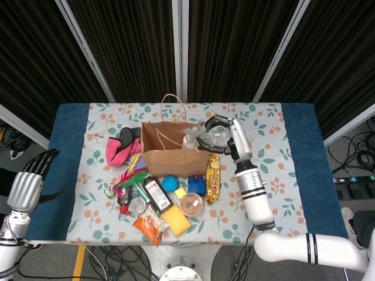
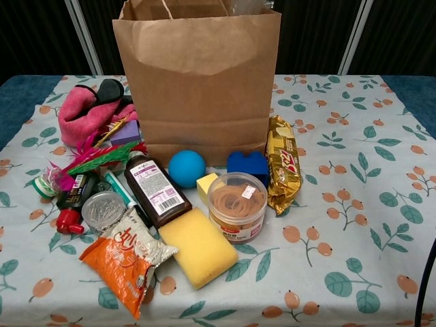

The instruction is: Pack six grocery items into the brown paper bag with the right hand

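Brown paper, standing tall at the middle of the table: the brown paper bag (image 1: 173,149) sits upright with its mouth open, handles up at the rear. Over its right rim is the right hand (image 1: 214,132), fingers curled around a clear crinkly plastic packet (image 1: 193,136), which hangs at the bag's opening, partly past the edge. From the chest view only a sliver of that clear plastic packet (image 2: 249,6) peeks above the bag's top edge.

Down in front of the bag, the groceries are spread on the floral tablecloth (image 2: 354,225). A blue ball (image 2: 187,168) rests against the bag's base, a blue block (image 2: 247,164) just beside it. The gold snack bar (image 2: 283,172) lies lengthwise to the right. A clear tub of rubber bands (image 2: 236,206) sits beside the yellow sponge (image 2: 198,246), touching it. A dark bottle (image 2: 156,192) lies tilted, and the orange snack pouch (image 2: 127,261) is nearest the camera. The pink cloth (image 2: 88,112) is heaped at the left of the bag.

Far left, off the table's edge, the left hand (image 1: 31,178) hangs with fingers extended, holding nothing.
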`<state>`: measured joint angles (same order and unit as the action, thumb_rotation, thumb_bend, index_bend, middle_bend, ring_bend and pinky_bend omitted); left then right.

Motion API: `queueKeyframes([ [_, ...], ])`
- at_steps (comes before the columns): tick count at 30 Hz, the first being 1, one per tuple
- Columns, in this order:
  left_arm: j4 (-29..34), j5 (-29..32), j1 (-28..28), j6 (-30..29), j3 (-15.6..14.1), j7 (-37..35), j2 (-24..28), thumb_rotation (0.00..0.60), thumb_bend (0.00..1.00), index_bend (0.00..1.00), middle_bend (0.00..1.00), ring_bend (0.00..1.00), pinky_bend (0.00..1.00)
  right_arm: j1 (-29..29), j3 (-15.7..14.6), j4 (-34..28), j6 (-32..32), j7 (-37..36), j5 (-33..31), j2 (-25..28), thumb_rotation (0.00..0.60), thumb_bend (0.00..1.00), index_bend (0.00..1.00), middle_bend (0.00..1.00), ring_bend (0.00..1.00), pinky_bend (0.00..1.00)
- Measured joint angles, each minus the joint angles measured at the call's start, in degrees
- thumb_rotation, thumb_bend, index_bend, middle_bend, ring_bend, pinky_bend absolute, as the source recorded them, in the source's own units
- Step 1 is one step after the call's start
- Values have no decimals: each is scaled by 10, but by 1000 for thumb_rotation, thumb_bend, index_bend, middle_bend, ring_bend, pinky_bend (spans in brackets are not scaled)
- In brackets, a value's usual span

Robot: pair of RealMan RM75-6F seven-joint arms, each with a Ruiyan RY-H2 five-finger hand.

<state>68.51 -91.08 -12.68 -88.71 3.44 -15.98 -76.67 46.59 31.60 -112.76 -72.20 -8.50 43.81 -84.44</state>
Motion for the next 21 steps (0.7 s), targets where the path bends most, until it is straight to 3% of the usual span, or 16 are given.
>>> queueKeyframes([
  [3, 1, -1, 0, -1, -1, 0, 2, 600, 138, 146, 199, 149, 225, -2, -2, -1, 34, -19, 8, 6, 600, 10, 315, 341, 189, 105],
  [5, 2, -1, 0, -3, 0, 0, 4, 600, 138, 146, 199, 149, 226, -5, -2, -2, 67, -39, 22, 16, 600, 0, 203, 279, 119, 48],
  [10, 6, 1, 1, -5, 3, 0, 6, 600, 142, 146, 199, 149, 226, -12, 0, -2, 111, -80, 56, 38, 600, 0, 185, 266, 113, 40],
  [15, 8, -1, 2, -4, -1, 2, 7, 600, 141, 146, 199, 149, 226, -16, 3, -8, 126, -94, 56, 46, 600, 0, 17, 145, 8, 0],
  [21, 13, -2, 0, -6, 2, 3, 11, 600, 142, 146, 199, 149, 225, -35, 18, -26, 113, -117, 91, 68, 600, 0, 0, 128, 0, 0],
])
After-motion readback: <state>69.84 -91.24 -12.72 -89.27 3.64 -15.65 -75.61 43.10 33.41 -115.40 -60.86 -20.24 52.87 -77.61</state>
